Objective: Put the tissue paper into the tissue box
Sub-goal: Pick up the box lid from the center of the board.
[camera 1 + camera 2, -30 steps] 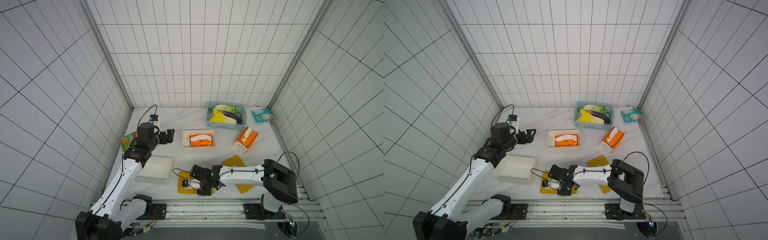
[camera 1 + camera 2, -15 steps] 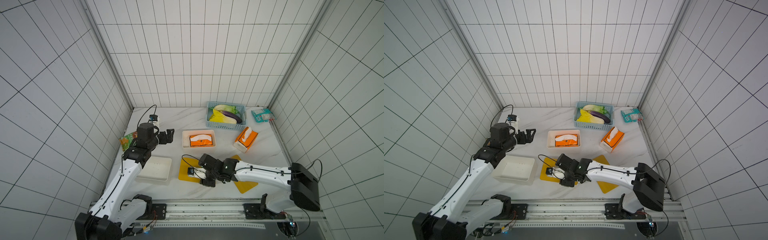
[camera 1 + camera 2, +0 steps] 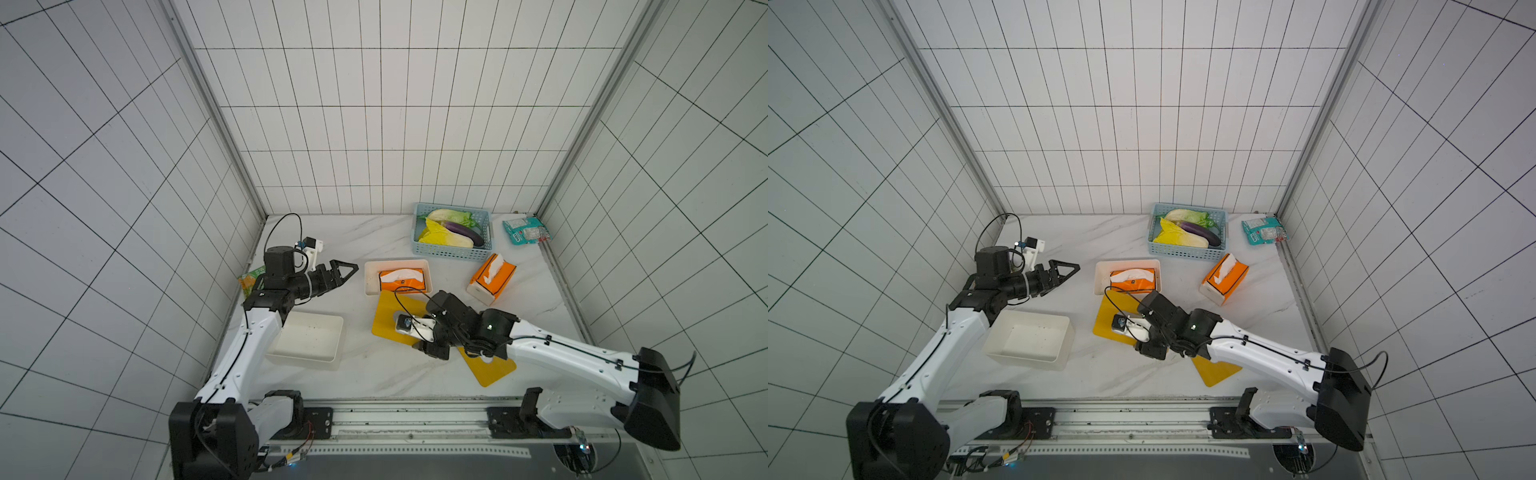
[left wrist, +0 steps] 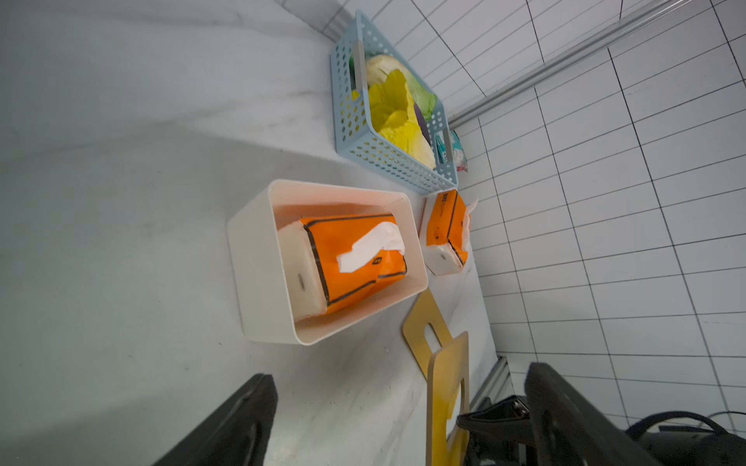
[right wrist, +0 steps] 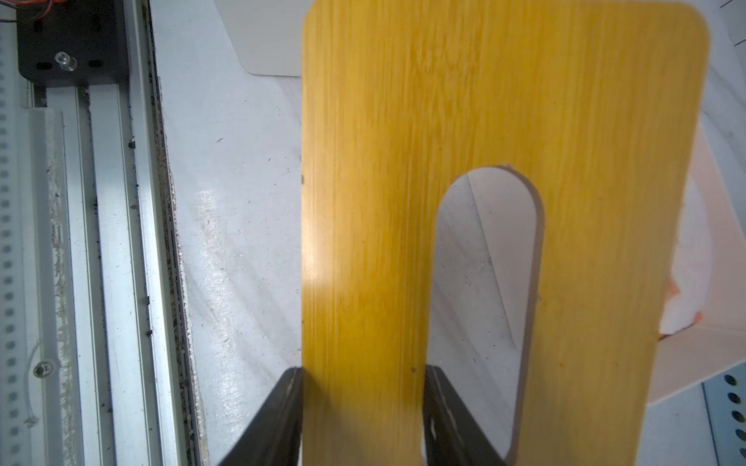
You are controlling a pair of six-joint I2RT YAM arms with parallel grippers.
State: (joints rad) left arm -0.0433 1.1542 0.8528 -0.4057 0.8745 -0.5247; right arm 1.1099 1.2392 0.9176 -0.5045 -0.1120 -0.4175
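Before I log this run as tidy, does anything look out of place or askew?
Yes. One orange tissue pack lies askew on the table, outside any box, while a white box sits empty. A yellow slotted lid lies loose beneath the right arm.

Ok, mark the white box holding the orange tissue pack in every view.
Top view: white box mid-table, near the blue basket.
Top view: same spot.
Left wrist: mid-frame, its open side towards the camera.
Right wrist: only a sliver at the frame edge, behind the yellow board.
Shared landmark: the blue basket, close to the box in all four.
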